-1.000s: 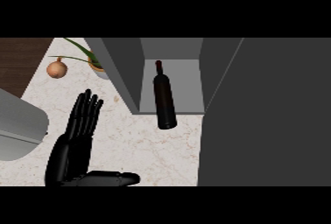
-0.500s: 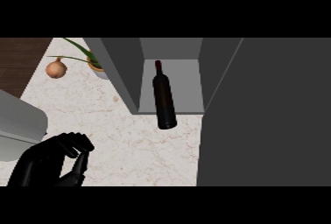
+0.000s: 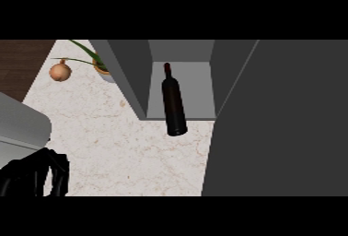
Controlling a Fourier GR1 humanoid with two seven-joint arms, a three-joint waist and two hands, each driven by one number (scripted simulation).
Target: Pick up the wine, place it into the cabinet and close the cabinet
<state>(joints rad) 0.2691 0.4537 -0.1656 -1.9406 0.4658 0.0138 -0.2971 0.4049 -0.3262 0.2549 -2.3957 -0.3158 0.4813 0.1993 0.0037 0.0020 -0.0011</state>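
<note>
The wine (image 3: 174, 101) lies in the cabinet (image 3: 182, 94), neck toward the back, its base jutting a little over the front edge of the cabinet floor above the counter (image 3: 129, 147). So the placing looks done, or nearly so, and the step in hand is closing the cabinet. The wide dark panel at the right is probably the open door (image 3: 279, 120), though I cannot be sure. Only the left hand (image 3: 37, 175) shows, low at the lower left corner, well apart from the bottle; its fingers look curled and hold nothing. The right hand is out of view. The next move calls for a hand on the door's free edge, swinging it across the opening; the jutting base may need a nudge inward first, or the door could catch it.
</note>
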